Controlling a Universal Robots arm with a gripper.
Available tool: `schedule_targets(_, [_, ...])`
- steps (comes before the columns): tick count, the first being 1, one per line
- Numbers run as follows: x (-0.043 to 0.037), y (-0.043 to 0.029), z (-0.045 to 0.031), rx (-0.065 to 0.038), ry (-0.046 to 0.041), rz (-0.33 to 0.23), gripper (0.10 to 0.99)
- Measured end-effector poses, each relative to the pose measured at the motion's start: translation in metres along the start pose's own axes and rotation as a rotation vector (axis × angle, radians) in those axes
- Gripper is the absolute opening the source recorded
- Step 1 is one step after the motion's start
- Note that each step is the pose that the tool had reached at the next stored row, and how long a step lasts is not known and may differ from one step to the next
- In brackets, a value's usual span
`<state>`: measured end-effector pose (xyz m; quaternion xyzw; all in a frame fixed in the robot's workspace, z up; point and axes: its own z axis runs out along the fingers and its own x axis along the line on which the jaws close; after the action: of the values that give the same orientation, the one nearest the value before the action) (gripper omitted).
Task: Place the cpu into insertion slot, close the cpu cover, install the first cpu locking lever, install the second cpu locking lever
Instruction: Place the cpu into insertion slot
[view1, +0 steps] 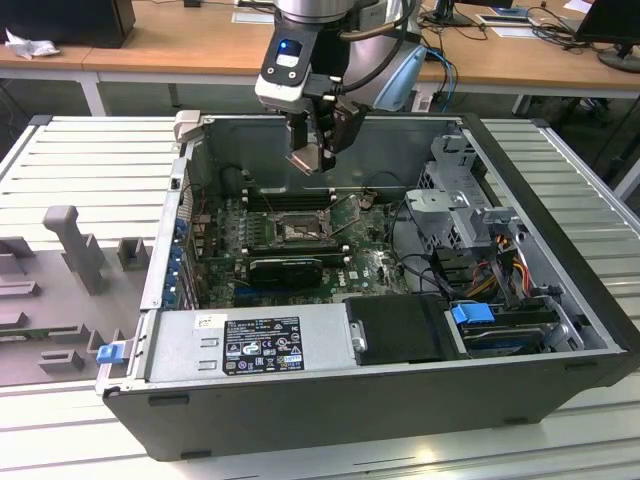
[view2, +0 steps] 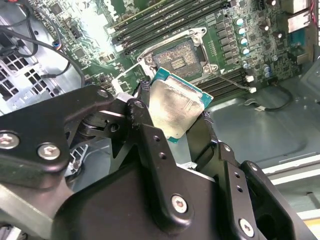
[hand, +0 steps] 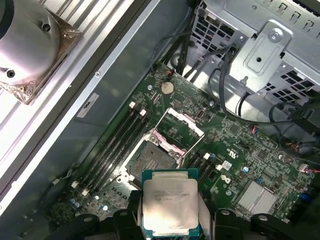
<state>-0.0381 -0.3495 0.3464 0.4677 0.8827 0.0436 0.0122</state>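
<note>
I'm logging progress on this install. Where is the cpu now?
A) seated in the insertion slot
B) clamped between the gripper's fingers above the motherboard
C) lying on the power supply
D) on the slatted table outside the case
B: in the second wrist view the gripper grips the cpu by its edges, clear of the insertion slot, whose dark centre is bare.

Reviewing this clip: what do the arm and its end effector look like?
The arm has a silver-grey wrist with a pale blue joint cap and black cables looped beside it. The end effector is matte black, built of jointed link bars with silver screw heads.
</note>
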Motion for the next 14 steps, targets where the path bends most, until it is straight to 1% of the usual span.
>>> schedule_targets(5, [0.0,0.0,0.0001,-0.001,-0.0043,0.048,0.533])
schedule_targets(10, [0.0,0.0,0.0005,-0.002,-0.0114,0.128,0.533])
schedule_targets(12, [0.0,-0.0001,0.0006,-0.003,-0.0129,0.146,0.533])
schedule_targets(14, [0.0,0.0,0.0007,-0.003,-0.0155,0.175,0.533])
